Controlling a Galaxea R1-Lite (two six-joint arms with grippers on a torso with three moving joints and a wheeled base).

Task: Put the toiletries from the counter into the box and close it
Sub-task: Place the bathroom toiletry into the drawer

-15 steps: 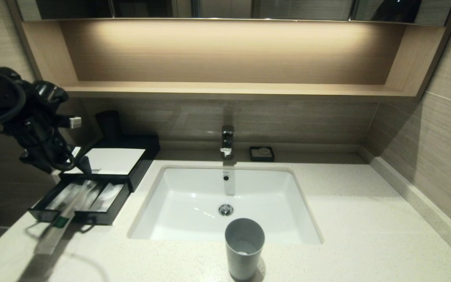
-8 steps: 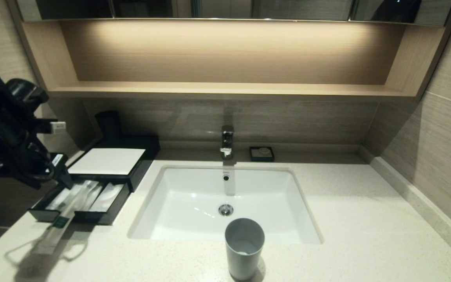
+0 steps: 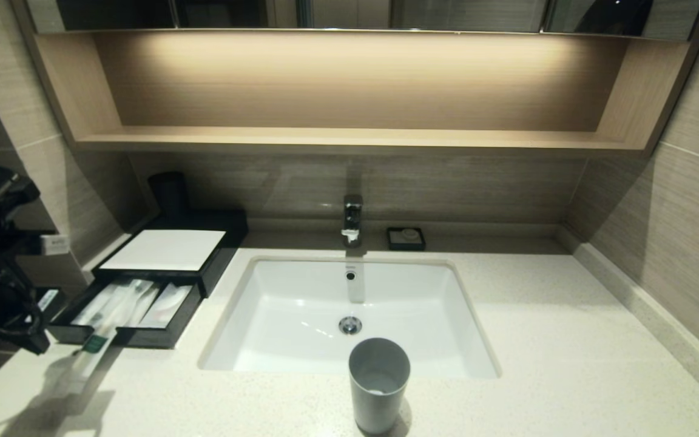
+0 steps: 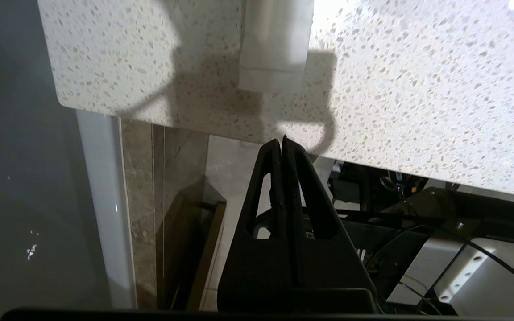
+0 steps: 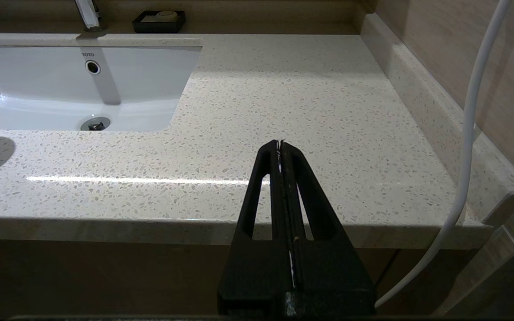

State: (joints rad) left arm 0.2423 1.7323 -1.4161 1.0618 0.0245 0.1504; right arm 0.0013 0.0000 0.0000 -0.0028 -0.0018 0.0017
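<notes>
You are pulling the left hand [image 4: 282,141] away from the box [image 3: 161,255]: a second ago it was hanging right over the open drawer [image 3: 125,312], and now it is sitting off the left end of the tabletop [image 3: 537,340], beyond the near corner and lower in the head view. You are also closing it as it goes; its fingers [image 4: 292,154], spread a second ago, are now pressing together with nothing between them. Its shadow is sliding along too, now falling near the tabletop's corner, around the end of the paper-wrapped stick [image 3: 91,349] poking out of the drawer.
</notes>
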